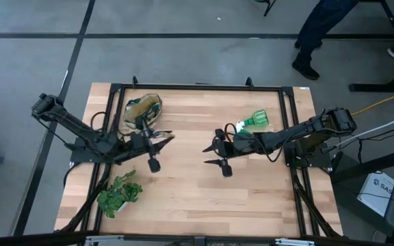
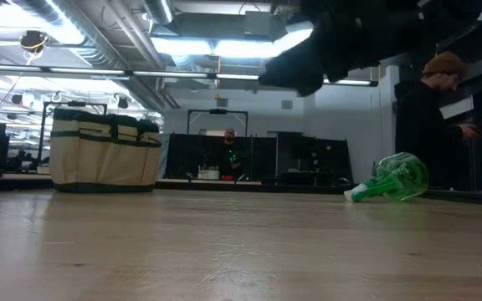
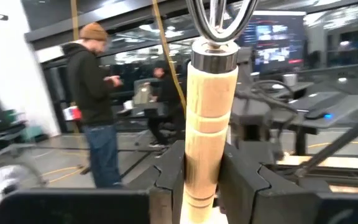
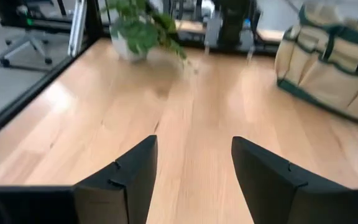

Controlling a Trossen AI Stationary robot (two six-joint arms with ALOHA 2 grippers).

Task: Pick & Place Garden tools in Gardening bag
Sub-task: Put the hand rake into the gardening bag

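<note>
While left gripper (image 3: 197, 186) jaws clamp rake (image 3: 211, 118)'s pale wood handle, right gripper (image 4: 194, 177) jaws gape, empty.

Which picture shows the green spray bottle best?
The low view: the spray bottle lies on its side on the table, seen whole from the side. The high view shows it small from above, near the right arm. Neither wrist view shows it.

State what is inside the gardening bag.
The high view shows the gardening bag open, with tan lining and dark shapes too small to identify. The left gripper holds a wooden-handled tool outside it.
</note>
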